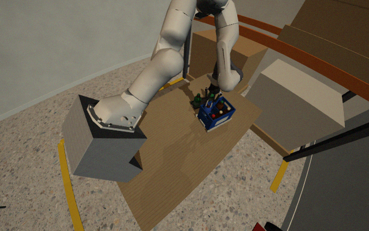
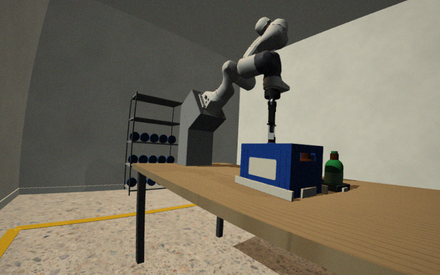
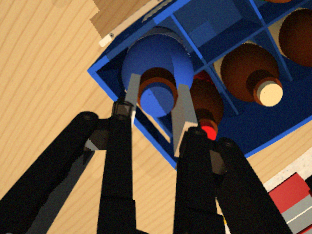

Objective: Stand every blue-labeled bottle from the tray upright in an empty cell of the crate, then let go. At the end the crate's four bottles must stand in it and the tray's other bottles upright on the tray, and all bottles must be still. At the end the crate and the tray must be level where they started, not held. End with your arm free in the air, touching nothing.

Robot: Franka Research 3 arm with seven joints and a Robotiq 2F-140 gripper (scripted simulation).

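Between the hand's (image 1: pixel 209 102) (image 2: pixel 271 137) (image 3: pixel 159 107) fingertips, blue bottle (image 1: pixel 208 106) (image 3: pixel 156 62) gripped by its neck, body inside crate (image 1: pixel 207 121) (image 2: pixel 266 167) (image 3: pixel 112 62)

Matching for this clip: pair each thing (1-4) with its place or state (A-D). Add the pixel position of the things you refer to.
1. Blue bottle with a blue cap (image 1: pixel 207 108) (image 2: pixel 271 141) (image 3: pixel 157 55)
2. Brown bottle with a red cap (image 1: pixel 213 116) (image 3: pixel 206 102)
3. Blue compartmented crate (image 1: pixel 203 119) (image 2: pixel 266 150) (image 3: pixel 240 137)
4. Flat black tray (image 1: pixel 192 103) (image 2: pixel 339 187)

A. Has a cream panel on its side
B. Stands in a cell, not gripped
C. Bears green glass bottles
D. Gripped at the neck by the black pincer (image 1: pixel 209 103) (image 2: pixel 271 139) (image 3: pixel 158 85), inside a corner cell

Pairs: 1-D, 2-B, 3-A, 4-C
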